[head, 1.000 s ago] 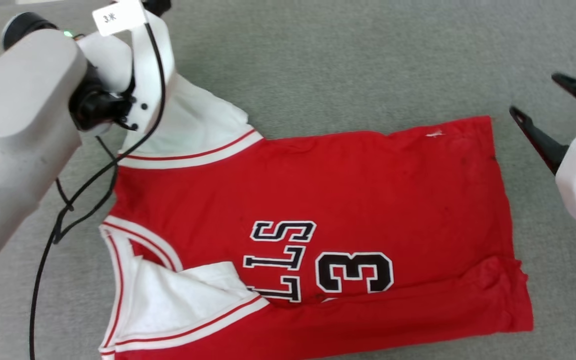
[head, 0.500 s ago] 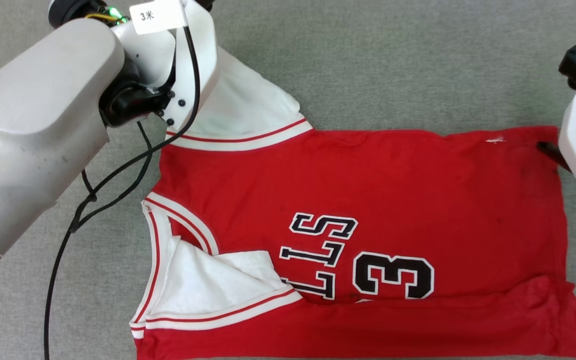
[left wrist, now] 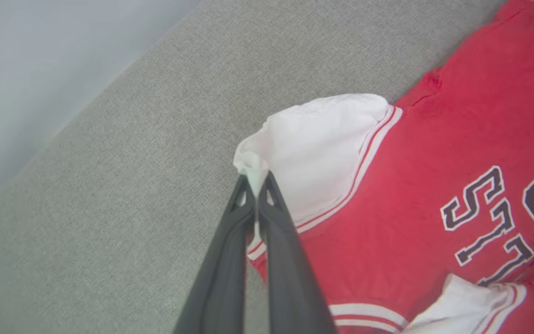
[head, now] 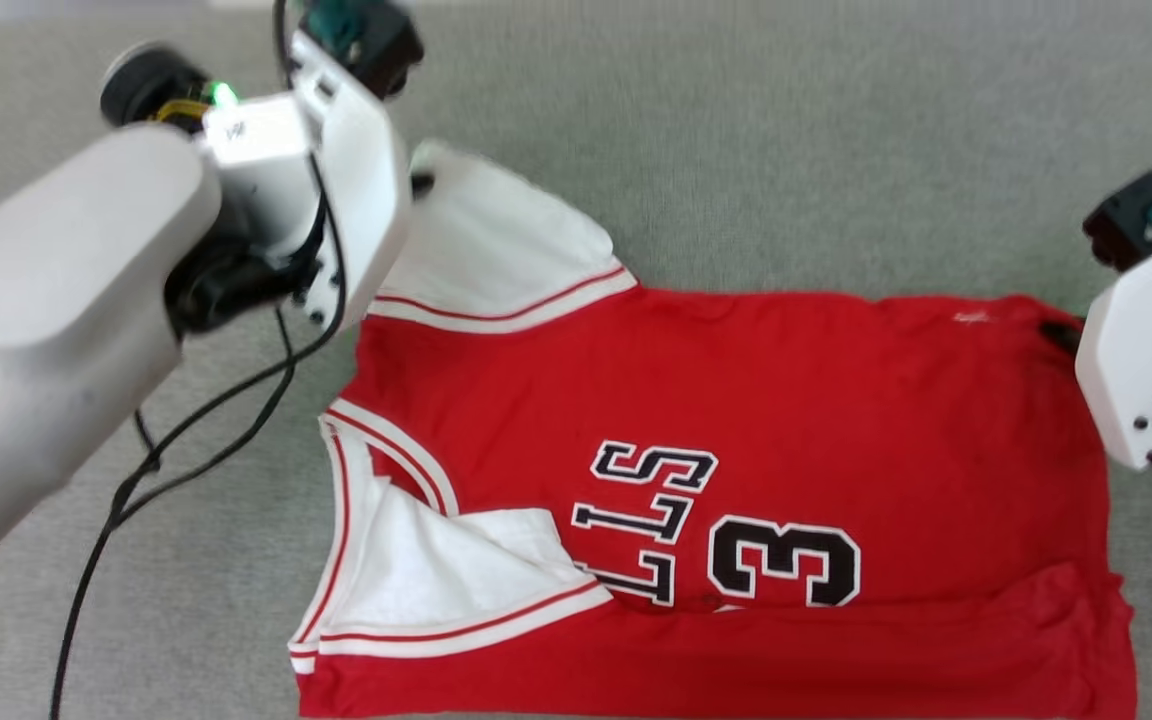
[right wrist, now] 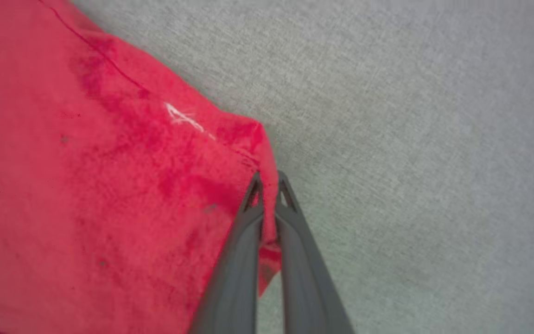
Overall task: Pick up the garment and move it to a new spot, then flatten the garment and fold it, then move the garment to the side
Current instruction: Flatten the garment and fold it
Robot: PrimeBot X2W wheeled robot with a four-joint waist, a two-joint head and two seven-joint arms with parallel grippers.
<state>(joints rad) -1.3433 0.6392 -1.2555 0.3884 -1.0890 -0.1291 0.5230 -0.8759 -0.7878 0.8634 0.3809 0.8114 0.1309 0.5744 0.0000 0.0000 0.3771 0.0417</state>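
Both far corners of the garment (head: 736,400), spread on the grey surface (head: 786,150), are pinched, the white sleeve tip (left wrist: 251,163) by the left pincer (left wrist: 256,179), the hem corner (right wrist: 258,139) by the right pincer (right wrist: 268,177), likely to fold that side over.

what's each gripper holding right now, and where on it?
Both hold the jersey. The left gripper is shut on the outer edge of a white sleeve; the right gripper is shut on a red bottom corner.
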